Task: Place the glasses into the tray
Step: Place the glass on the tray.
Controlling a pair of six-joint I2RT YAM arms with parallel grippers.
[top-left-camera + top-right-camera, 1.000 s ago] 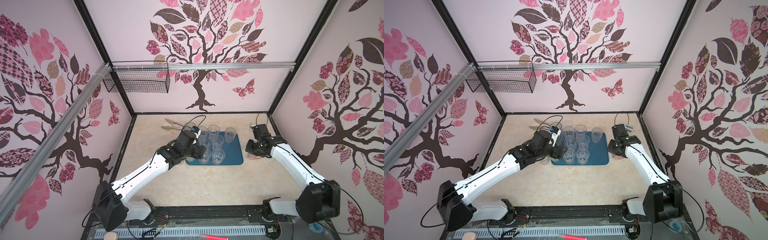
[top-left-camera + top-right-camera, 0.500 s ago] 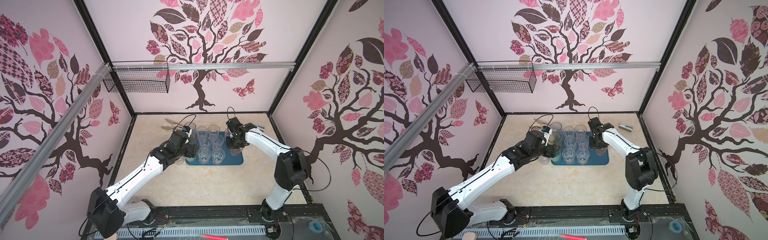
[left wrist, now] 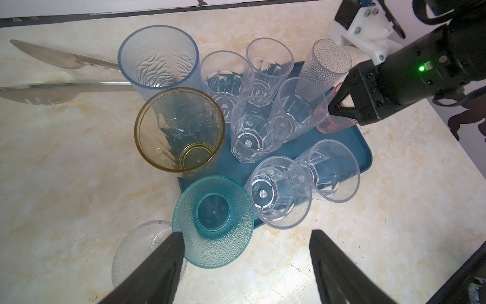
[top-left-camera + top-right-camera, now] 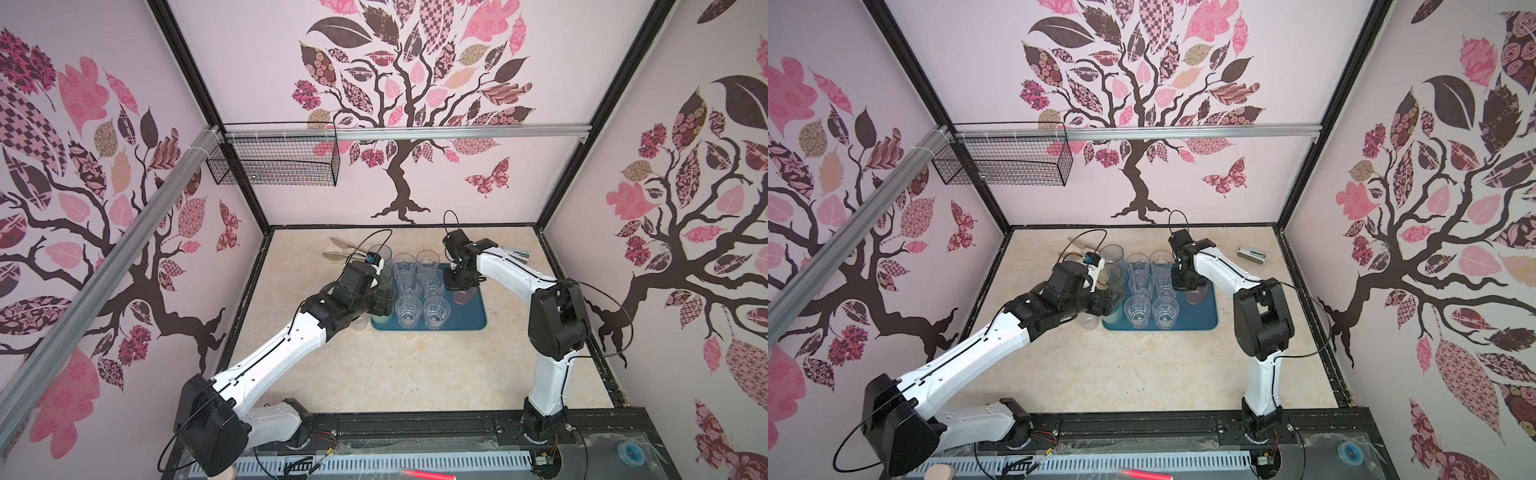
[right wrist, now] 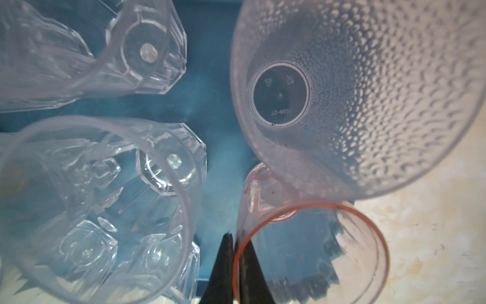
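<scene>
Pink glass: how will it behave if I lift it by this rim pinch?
The pink glass is likely light: thin, see-through wall. The right gripper pinches only one side of its rim, so it may swing or slip.

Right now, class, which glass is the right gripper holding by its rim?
The pinkish glass, at the tray's edge beside the dimpled frosted glass. Only it is pink-tinted, with the right gripper shut on its rim.

Right end effector (image 4: 1187,287) seemingly grips pink glass (image 4: 1197,296).
</scene>
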